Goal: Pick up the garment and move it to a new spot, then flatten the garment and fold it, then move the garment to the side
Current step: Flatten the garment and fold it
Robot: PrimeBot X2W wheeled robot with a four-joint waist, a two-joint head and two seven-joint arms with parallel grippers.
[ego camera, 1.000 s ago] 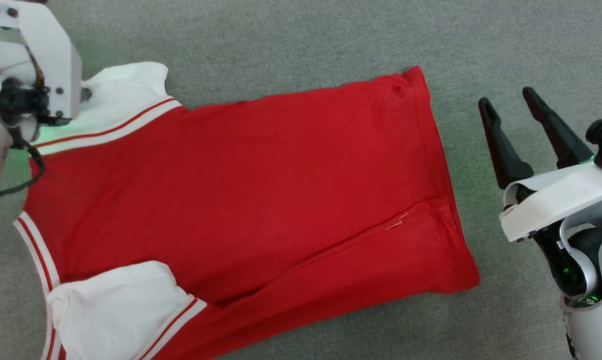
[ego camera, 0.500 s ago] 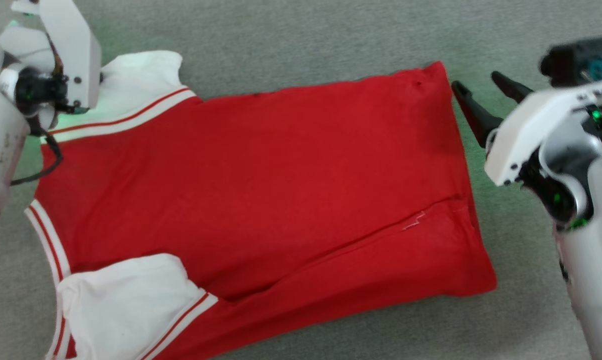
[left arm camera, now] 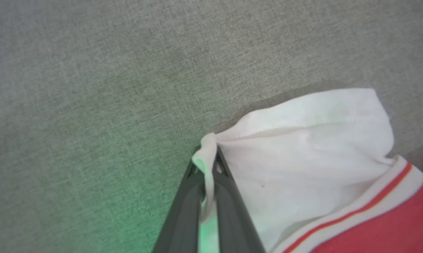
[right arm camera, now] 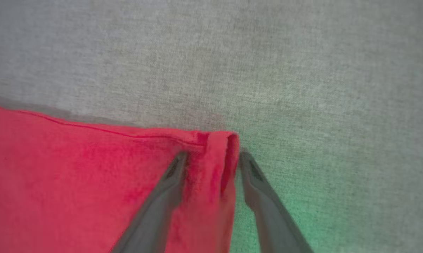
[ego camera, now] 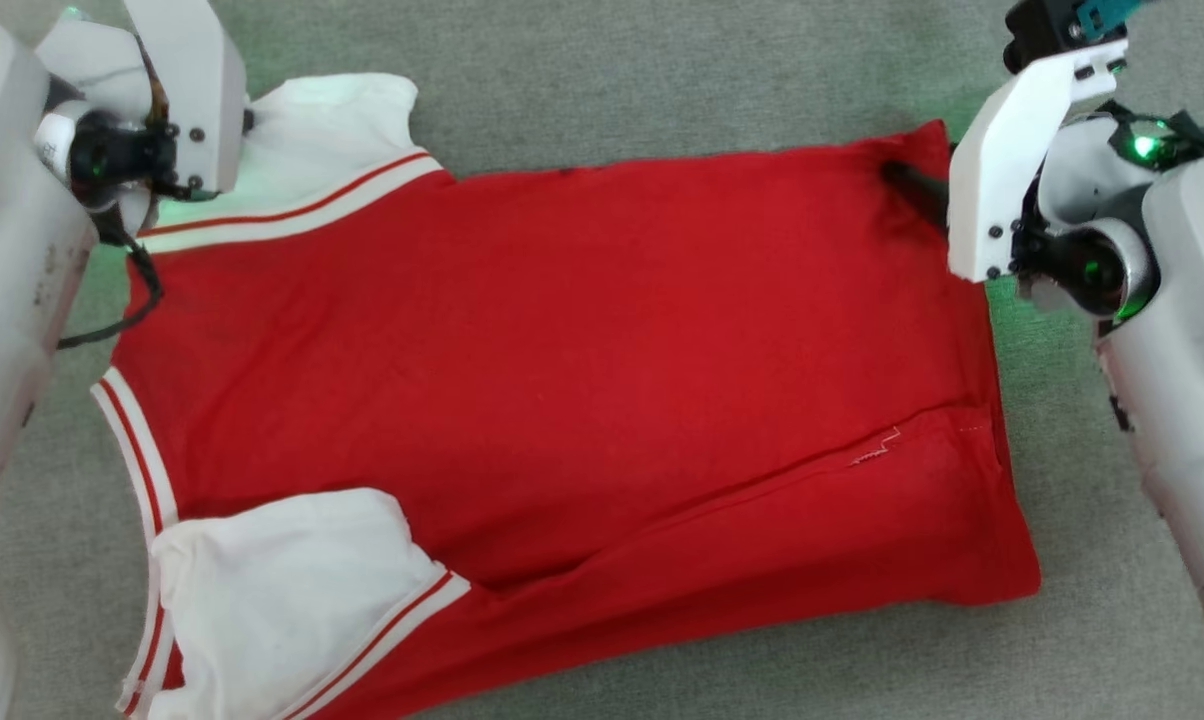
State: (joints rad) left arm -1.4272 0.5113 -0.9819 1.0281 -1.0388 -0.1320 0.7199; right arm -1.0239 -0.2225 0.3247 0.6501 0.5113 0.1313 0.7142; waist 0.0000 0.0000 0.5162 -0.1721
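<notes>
The garment (ego camera: pixel 562 350) lies spread on a grey surface, red body showing plain, with one white sleeve (ego camera: pixel 322 130) at the far left and another (ego camera: pixel 282 590) at the near left. In the left wrist view my left gripper (left arm camera: pixel 208 161) is shut on the bunched edge of the far white sleeve (left arm camera: pixel 303 140). My right gripper (right arm camera: pixel 213 156) is open and straddles the garment's far right hem corner (right arm camera: pixel 215 140), one finger on the red cloth, the other on the grey surface. In the head view one dark right finger (ego camera: pixel 912 190) shows at that corner, under the white wrist mount.
Grey fabric-like surface (ego camera: pixel 662 80) surrounds the garment on all sides. A diagonal fold line (ego camera: pixel 762 490) runs across the garment's near right part. My pale forearms frame the left and right edges of the head view.
My right gripper has swung from beside the garment's right edge up to its far right corner and now straddles it. The head view has shifted. The left arm stays at the sleeve.
</notes>
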